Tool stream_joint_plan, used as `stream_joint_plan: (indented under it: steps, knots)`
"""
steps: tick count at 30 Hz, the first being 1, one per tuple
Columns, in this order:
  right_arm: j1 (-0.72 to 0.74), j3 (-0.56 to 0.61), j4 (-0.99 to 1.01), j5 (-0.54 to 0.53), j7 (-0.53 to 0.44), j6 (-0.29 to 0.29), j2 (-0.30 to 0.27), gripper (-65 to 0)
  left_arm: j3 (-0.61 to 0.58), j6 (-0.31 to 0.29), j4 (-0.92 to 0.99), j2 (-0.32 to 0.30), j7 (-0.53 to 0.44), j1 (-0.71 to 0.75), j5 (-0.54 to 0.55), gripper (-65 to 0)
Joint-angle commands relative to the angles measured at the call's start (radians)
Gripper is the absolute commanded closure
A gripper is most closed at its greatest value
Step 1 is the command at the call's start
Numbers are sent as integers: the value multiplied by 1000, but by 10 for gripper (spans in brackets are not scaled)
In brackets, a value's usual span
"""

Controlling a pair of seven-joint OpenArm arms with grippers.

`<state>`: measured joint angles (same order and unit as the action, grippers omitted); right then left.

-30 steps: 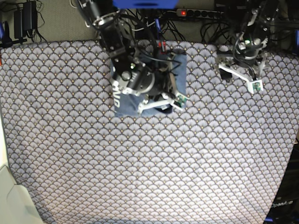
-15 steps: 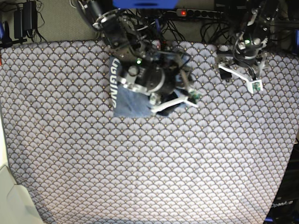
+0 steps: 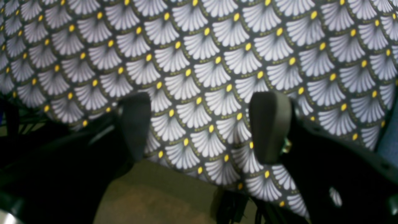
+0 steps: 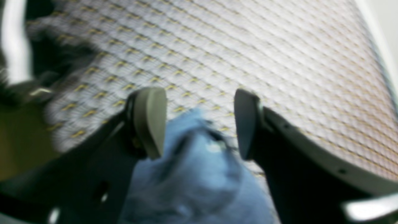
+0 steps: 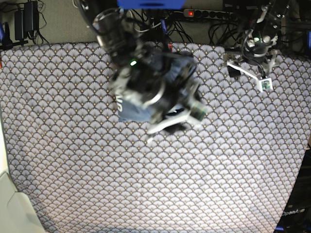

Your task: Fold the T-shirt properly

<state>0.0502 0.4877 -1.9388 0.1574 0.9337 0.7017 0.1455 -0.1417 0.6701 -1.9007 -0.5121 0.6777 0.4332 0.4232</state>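
Right gripper (image 4: 199, 124) hangs above the T-shirt (image 4: 199, 180), jaws wide apart, holding nothing. Left gripper (image 3: 202, 127) hovers wide open over the tablecloth (image 3: 217, 62), empty.

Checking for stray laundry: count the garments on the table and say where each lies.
1. The T-shirt lies folded near the far edge of the tablecloth, mostly beneath the right arm; that arm could hide something smaller.

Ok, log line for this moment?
shirt: folded, on cloth | right gripper: open above shirt | left gripper: open, empty
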Motion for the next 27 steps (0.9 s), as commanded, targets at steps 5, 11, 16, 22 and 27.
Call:
stream_joint_plan:
  steps: [5,11,16,22,27]
  knots:
    - [-13,-94,-37,-6,-12,-4,-31,-362,6,6,-15,-12,-25,22,-13,-486]
    - [-95,-91,-34,-6,-20,-4,-2,-365,7,6,-15,-12,-25,14,-13,-486]
    - [-131,-99,-34,-6,-20,-4,12,-365,7,6,-15,-12,-25,13,-13,-486]
    - [-128,-102,5,-5,-21,-4,12,-367,7,6,-15,-12,-25,13,-13,-486]
    - [-132,-93,20,-6,-72,-4,12,-393,7,6,-15,-12,-25,13,-13,-486]
